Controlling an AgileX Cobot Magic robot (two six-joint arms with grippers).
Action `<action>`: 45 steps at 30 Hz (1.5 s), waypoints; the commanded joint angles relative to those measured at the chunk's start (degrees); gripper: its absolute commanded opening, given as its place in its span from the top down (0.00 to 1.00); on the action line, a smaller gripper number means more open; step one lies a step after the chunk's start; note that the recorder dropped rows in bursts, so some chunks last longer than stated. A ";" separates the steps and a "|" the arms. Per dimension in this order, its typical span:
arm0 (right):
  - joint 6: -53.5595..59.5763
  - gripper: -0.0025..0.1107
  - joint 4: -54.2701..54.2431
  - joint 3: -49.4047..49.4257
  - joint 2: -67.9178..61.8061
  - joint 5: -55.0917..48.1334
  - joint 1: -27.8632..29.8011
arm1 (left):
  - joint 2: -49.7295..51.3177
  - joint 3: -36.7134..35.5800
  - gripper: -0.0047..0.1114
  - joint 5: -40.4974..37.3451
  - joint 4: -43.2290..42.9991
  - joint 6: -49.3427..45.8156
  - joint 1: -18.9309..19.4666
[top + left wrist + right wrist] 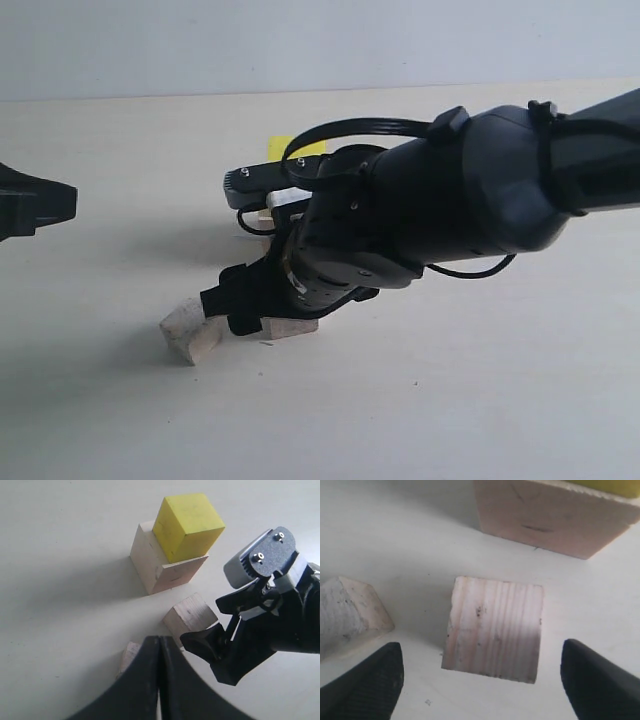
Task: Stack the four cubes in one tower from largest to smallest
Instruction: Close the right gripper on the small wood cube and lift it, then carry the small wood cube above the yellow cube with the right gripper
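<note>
Well to the left of the pale wood cube (150, 562): left gripper (35, 205), jaws pressed flat together with nothing between them.

Closer in, left of that pale cube and on the camera side of it in the exterior view: smallest greyish cube (192, 330). Lies alone on the table (470, 400), turned askew to the pale cube's sides.

Just beside the grey one, near the pale cube but not touching it: small wood cube (492, 630). Sits flat on the table with a grained face up. Straddled by right gripper (482, 682), jaws spread wide, one fingertip on each side. A strip of bare table between each pad and the wood, so not clamped. Mostly hidden under that gripper in the exterior view.

On top of the pale cube: yellow cube (187, 522), resting upright. Seems pushed toward one corner rather than centred, though the angle makes that hard to judge. Two cubes stacked, two down on the table.

To the right of the pale cube: right arm (500, 180), slanting down over it from the upper right.
</note>
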State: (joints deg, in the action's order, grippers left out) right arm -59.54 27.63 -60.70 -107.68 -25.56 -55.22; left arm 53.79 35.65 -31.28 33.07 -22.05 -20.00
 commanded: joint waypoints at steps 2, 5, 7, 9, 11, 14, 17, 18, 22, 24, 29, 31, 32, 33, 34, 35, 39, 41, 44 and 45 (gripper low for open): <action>-0.21 0.26 -0.07 -0.40 -1.42 1.50 0.28 | -0.46 -0.13 0.96 -0.16 0.77 0.25 0.03; -0.21 0.26 -0.07 -0.40 -2.12 1.62 0.36 | -0.46 -0.13 0.96 -0.19 1.08 0.14 0.03; -0.37 0.27 0.03 -0.40 -2.23 1.62 0.36 | -0.46 -0.13 0.96 -0.29 1.13 0.14 0.03; -0.65 0.30 0.03 -0.40 -2.23 1.75 0.36 | -0.46 -0.13 0.96 -0.41 1.40 0.01 0.03; -3.23 0.37 1.89 -0.40 -2.23 1.75 0.36 | -0.46 -0.13 0.96 -0.41 1.52 0.01 0.03; -6.25 0.49 4.78 -0.40 -2.23 1.75 0.36 | -0.46 -0.13 0.96 -0.57 1.52 0.01 0.03; -7.54 0.57 5.52 -0.40 -2.23 1.59 0.36 | -0.46 -0.13 0.96 -0.96 1.52 0.01 0.03; -7.54 0.60 5.52 -0.40 -2.23 1.48 0.36 | -0.46 -0.13 0.96 -1.08 1.52 0.01 0.03; -7.54 0.68 5.52 -0.40 -2.23 1.24 0.36 | -0.46 -0.13 0.96 -1.42 1.52 0.01 0.03; -7.54 0.77 5.52 -0.40 -2.23 0.82 0.36 | -0.46 -0.13 0.96 -1.46 1.52 0.01 0.03; -3.46 0.98 3.84 -0.40 -0.01 -3.90 0.25 | -0.46 -0.13 0.96 -1.45 1.52 -0.11 0.03; -0.06 0.98 1.03 -0.40 1.66 -5.22 0.25 | -0.46 -0.13 0.96 -1.45 1.52 -0.11 0.03; 2.66 0.98 -0.82 -0.40 3.15 -5.76 0.25 | -0.46 -0.13 0.96 -1.45 1.52 -0.23 0.03; 4.54 0.98 -2.95 -0.40 4.23 -6.02 0.25 | -0.46 -0.13 0.96 -1.45 1.52 -0.23 0.03; 7.11 0.98 -5.46 -0.40 5.61 -6.41 0.25 | -0.46 -0.13 0.96 -1.45 1.52 -0.23 0.03; 10.08 0.98 -8.37 -0.40 7.11 -6.71 0.25 | -0.46 -0.13 0.96 -1.45 1.52 -0.23 0.03; 17.40 0.98 -14.18 -0.40 12.89 -9.67 0.25 | -0.46 -0.13 0.96 -1.45 1.52 -0.23 0.03; 17.64 0.98 -14.02 -0.40 16.06 -11.38 0.25 | -0.46 -0.13 0.96 -1.45 1.52 -0.23 0.03; 17.64 0.98 -12.43 -0.90 20.63 -12.17 0.78 | -0.46 -0.13 0.96 -1.45 1.52 -0.23 0.03; 17.64 0.98 -12.25 -1.84 21.78 -12.80 0.98 | -0.46 -0.13 0.96 -1.33 1.52 -0.23 0.03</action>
State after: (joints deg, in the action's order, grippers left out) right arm -42.77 14.42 -60.87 -89.96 -37.06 -55.06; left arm 53.79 35.65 -32.71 34.31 -22.16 -20.00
